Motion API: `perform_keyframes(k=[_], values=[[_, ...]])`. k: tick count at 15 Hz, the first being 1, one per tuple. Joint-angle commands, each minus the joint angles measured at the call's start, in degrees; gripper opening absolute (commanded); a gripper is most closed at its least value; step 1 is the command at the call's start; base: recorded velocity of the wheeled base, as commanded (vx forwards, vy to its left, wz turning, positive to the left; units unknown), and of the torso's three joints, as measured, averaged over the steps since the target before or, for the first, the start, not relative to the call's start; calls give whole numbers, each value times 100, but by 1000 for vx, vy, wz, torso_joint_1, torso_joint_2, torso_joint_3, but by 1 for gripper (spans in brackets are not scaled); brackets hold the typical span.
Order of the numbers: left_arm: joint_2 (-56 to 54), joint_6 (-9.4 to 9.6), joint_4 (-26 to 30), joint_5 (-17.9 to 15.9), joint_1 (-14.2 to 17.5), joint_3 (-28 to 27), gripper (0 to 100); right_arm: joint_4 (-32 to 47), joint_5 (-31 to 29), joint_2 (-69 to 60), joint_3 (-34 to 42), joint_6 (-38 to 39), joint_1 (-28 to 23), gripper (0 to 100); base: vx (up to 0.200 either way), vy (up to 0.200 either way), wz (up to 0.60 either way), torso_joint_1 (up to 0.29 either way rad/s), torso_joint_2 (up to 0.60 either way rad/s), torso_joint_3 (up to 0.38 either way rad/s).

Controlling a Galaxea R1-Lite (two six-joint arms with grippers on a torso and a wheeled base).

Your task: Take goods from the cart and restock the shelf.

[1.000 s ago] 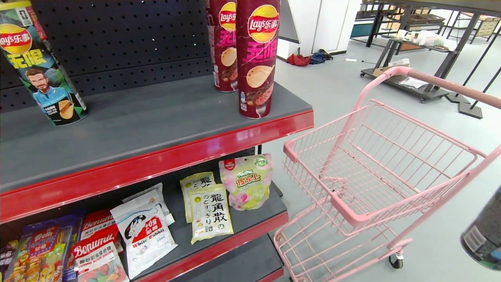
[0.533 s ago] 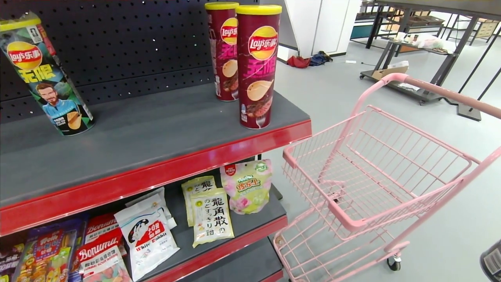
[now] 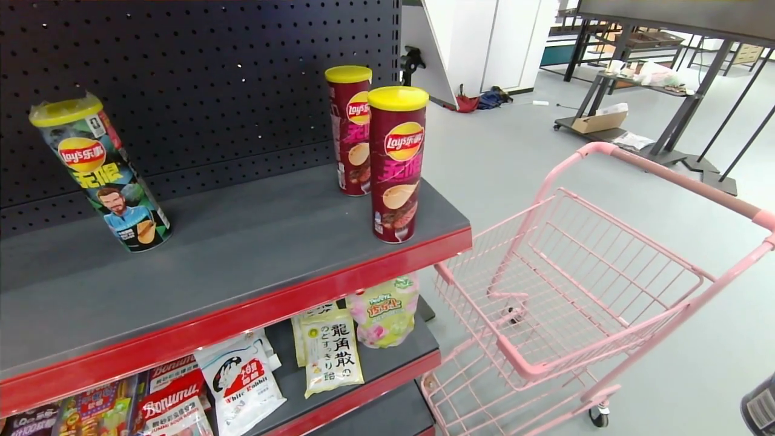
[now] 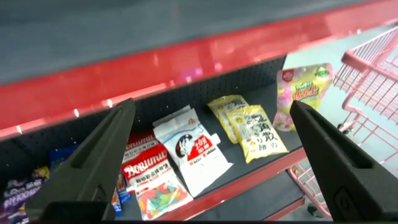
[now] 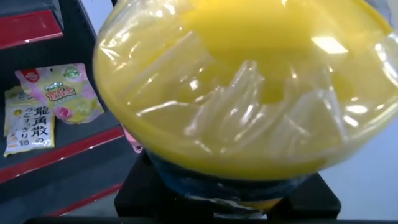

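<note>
A chips can with a yellow, film-wrapped lid [image 5: 249,81] sits in my right gripper [image 5: 230,199], whose fingers are hidden behind it; its dark base shows low to the right of the cart [image 3: 760,407]. The pink wire cart [image 3: 575,272] stands right of the shelf with an empty basket. On the grey upper shelf [image 3: 242,242] two maroon chips cans [image 3: 396,163] stand at the right end and a green one [image 3: 100,172] at the left. My left gripper [image 4: 211,162] is open in front of the lower shelf's snack bags [image 4: 193,152].
The upper shelf has a red front lip [image 3: 272,297] and a wide bare stretch between the green and maroon cans. Snack bags [image 3: 330,348] lie on the lower shelf. Metal tables [image 3: 642,91] stand far off across the grey floor.
The head camera has tilted upward, so shelf and cart sit lower in the picture and the cans' lids now show. The held can has slipped toward the bottom right corner.
</note>
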Motion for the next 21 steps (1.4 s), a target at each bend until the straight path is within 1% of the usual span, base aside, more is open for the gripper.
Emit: perform_keyframes(k=[1,7,10,21], values=[[5,2,-1,-8,1,-1,100,4,-4,22,50,-2,2,0,0,0,0,232,-608,-369],[5,2,-1,1,10,7,100,13,-4,48,121,-2,2,0,0,0,0,187,-461,-279],[5,2,-1,1,1,-1,100,-40,-22,22,244,-213,2,0,0,0,0,62,-150,-85],[5,2,-10,1,1,-1,100,-58,-4,-137,455,-274,2,0,0,0,600,5,-4,-2]])
